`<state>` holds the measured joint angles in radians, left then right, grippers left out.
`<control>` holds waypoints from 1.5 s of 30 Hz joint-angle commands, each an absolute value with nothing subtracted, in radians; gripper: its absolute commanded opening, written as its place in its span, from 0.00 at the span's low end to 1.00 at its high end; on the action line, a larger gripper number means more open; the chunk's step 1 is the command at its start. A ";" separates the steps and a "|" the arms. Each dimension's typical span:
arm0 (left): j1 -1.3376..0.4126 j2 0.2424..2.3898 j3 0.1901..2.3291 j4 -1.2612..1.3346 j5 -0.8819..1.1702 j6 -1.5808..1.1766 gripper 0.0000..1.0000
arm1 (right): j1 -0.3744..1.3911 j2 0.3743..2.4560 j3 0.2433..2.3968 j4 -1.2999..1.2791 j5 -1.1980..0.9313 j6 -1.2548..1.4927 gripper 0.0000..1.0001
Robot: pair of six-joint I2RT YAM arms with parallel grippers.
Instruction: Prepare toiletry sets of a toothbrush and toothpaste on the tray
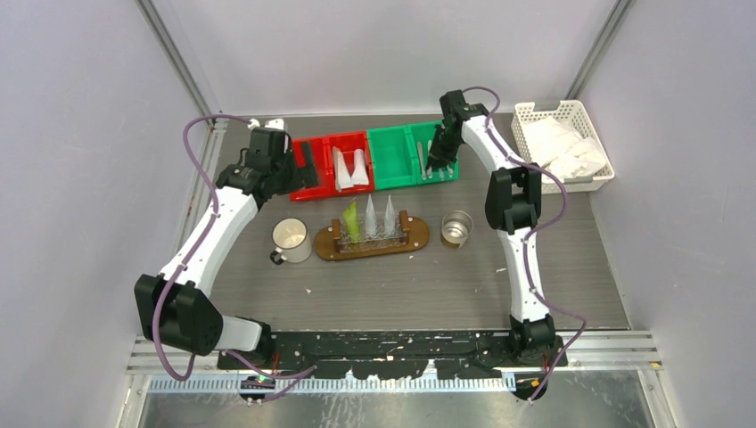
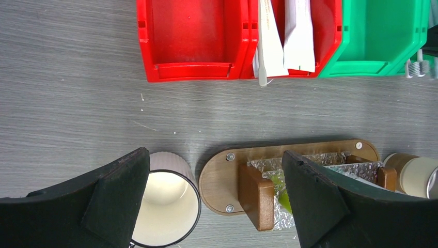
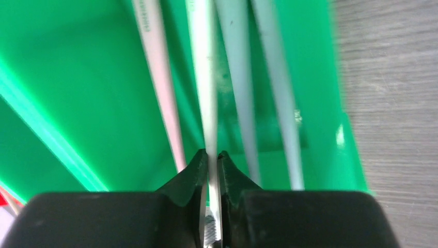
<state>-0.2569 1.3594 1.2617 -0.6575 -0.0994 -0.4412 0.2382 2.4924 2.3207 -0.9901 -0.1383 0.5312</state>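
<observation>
Evidently pinching one slim pale toothbrush by the handle with the right hand, tips pressed against either side of it, down inside the green bin at the far side of the tabletop. Lying there lengthwise, close beside three other toothbrushes. Probably very light and stiff, likely smooth plastic, so apt to swivel or slide between such narrow tips. Better taken near the middle of the handle than at a thin end; hard to tell from the wrist view how far along the present grip sits. Worth lifting straight up, to avoid dragging the neighbours.

Meanwhile keeping the left hand spread wide and empty above the tabletop, framing the mug and one end of the wooden tray between its fingers. On that tray, set in foil-lined slots, three tapered tubes, one yellow-green and two whitish; standing or leaning, not clear which. Seemingly soft and squeezable, so best gripped lightly across the broad flat end. More whitish spare tubes in the red bin.

As for writing, only a faint line of print along the pinkish handle left of the held one, too blurred to read; no brand legible anywhere
</observation>
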 commanded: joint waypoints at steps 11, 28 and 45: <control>-0.247 1.363 1.258 -0.614 -0.074 -0.451 1.00 | 0.229 2.344 2.394 -1.014 -0.181 0.516 0.04; -0.247 1.330 1.242 -0.650 -0.015 -0.488 1.00 | 0.243 1.712 1.875 -1.278 -0.245 0.498 0.01; -0.246 1.303 1.083 -0.527 0.173 -0.548 1.00 | 0.247 1.469 1.495 -1.646 -0.450 0.554 0.01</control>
